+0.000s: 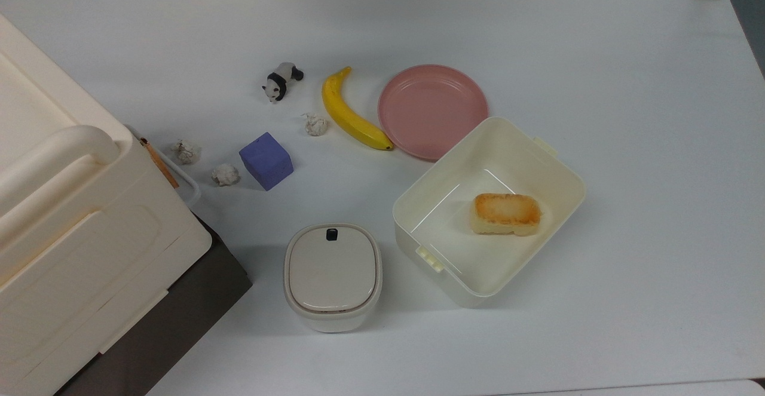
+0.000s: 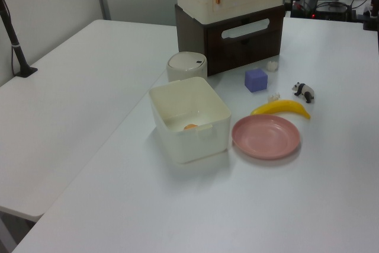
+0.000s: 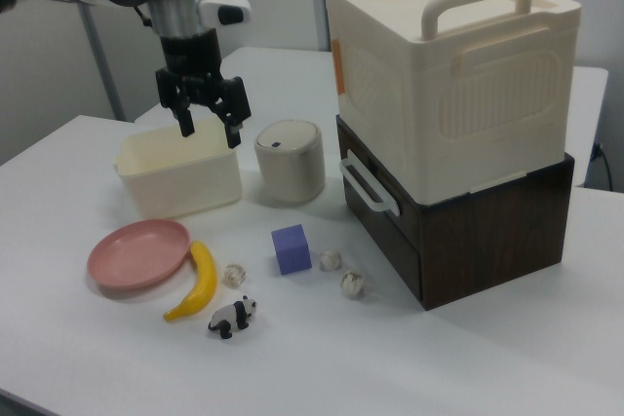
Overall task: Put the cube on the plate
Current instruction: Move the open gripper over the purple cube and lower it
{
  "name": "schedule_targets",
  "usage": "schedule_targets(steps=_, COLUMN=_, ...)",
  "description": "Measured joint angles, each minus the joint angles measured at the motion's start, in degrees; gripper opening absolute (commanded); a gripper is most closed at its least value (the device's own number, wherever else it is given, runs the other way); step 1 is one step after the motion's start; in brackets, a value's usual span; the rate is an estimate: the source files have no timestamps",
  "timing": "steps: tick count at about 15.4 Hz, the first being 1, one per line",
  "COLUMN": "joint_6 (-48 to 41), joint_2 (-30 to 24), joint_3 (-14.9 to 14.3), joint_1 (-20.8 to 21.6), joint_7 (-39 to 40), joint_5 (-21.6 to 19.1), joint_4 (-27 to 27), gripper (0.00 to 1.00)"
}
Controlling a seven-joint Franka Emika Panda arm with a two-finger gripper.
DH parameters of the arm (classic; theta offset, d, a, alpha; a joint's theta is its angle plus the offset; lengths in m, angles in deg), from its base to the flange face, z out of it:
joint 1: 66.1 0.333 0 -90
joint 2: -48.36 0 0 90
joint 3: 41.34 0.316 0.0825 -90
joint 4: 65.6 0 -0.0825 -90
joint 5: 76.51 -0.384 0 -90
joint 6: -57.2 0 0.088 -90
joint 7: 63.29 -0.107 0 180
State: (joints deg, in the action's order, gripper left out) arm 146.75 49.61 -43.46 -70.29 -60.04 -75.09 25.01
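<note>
The gripper (image 3: pixel 207 122) is seen in the right view hanging in the air, high above the table (image 1: pixel 627 115), with its two fingers spread apart and nothing between them. In that view it is placed in front of the cream box (image 3: pixel 179 176) and the small lidded bin (image 3: pixel 290 173), well apart from the cube (image 3: pixel 292 248).

The cube (image 1: pixel 266 160) is found resting on the table, untouched, not on the plate (image 1: pixel 433 111). In the top view the cube is set toward the top view's left of the plate, with the banana (image 1: pixel 350 113) lying between them; the banana's lower tip is just beside the plate's rim. The plate is bare, and its lower edge is overlapped by the corner of the cream box (image 1: pixel 490 211). A piece of toasted bread (image 1: pixel 507 213) is held inside that box.

Three crumpled paper balls are scattered near the cube: one (image 1: pixel 225 174) just beside it, one (image 1: pixel 186 151) further to the top view's left, one (image 1: pixel 315 124) next to the banana. A panda figurine (image 1: pixel 281 81) is placed above the cube in the top view. The lidded bin (image 1: pixel 332 276) is seen below the cube. A large cream case with handles (image 3: pixel 453 75) is stacked on a dark brown base (image 3: pixel 478 231) at the right view's right.
</note>
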Motion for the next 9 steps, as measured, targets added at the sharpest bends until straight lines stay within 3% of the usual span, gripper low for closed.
schedule_targets(steps=6, joint_6=3.95, joint_2=4.03, joint_3=0.17, joint_1=0.00, joint_7=0.00, joint_5=2.22, joint_4=-0.03, gripper=1.00)
schedule_targets(steps=9, joint_6=7.34, joint_2=6.10, joint_3=0.22, joint_1=0.08, joint_7=0.01, joint_5=5.97, joint_4=0.21, gripper=1.00)
